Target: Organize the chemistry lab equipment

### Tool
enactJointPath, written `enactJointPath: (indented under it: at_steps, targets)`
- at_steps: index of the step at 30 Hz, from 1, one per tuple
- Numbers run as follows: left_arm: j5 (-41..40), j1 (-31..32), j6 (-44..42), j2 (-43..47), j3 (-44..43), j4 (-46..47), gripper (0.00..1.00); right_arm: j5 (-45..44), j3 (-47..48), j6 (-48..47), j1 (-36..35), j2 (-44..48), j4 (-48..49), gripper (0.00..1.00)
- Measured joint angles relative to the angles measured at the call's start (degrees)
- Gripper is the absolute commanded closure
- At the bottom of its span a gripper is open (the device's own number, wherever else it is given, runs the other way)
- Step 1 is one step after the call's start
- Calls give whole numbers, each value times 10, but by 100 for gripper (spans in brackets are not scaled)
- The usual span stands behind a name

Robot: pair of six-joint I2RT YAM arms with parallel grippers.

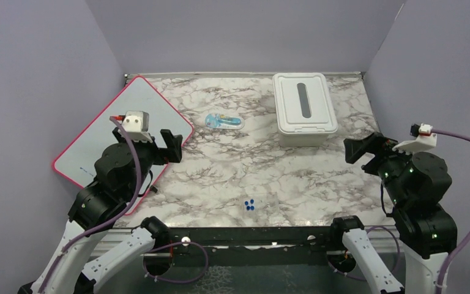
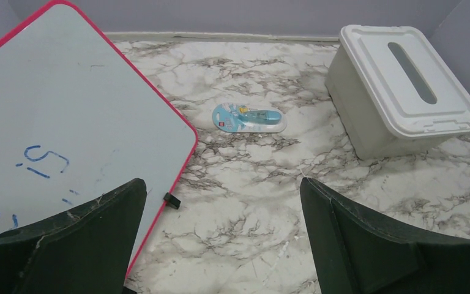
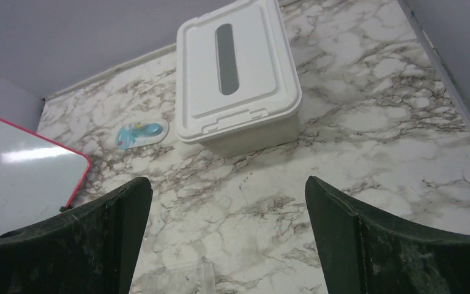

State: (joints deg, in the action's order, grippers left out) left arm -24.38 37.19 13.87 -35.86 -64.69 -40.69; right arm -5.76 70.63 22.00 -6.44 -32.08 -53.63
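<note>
Both arms reach out above the worktop. The left pincer (image 2: pixel 221 190) and the right pincer (image 3: pixel 226 184) each have their fingers wide apart with nothing between them. As far as I can see, two things are loose to tidy. A small blue packet (image 1: pixel 224 120) lies flat at about twelve o'clock on the worktop (image 1: pixel 220 177), and a cluster of tiny blue pieces (image 1: pixel 249 205) sits near six o'clock. The white box (image 1: pixel 304 108) stands at one o'clock with its lid on, and the whiteboard (image 1: pixel 92 138) is at ten.

I would expect three kinds of trouble. The packet lies flush on slick marble, so fingers closing on it may only push it along. The blue pieces are in a clear plastic pack that may slide if a finger lands off-centre. The left arm is close over the whiteboard and could nudge it.
</note>
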Motion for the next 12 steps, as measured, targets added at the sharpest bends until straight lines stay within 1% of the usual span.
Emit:
enactJointPath:
  at_steps: [5,12]
  targets:
    - [-8,0,2,26,-8,-23,1,-9,26,-4,0,14,-5,0]
    - [-12,0,7,26,-9,-47,1,-10,25,-6,0,15,-20,0]
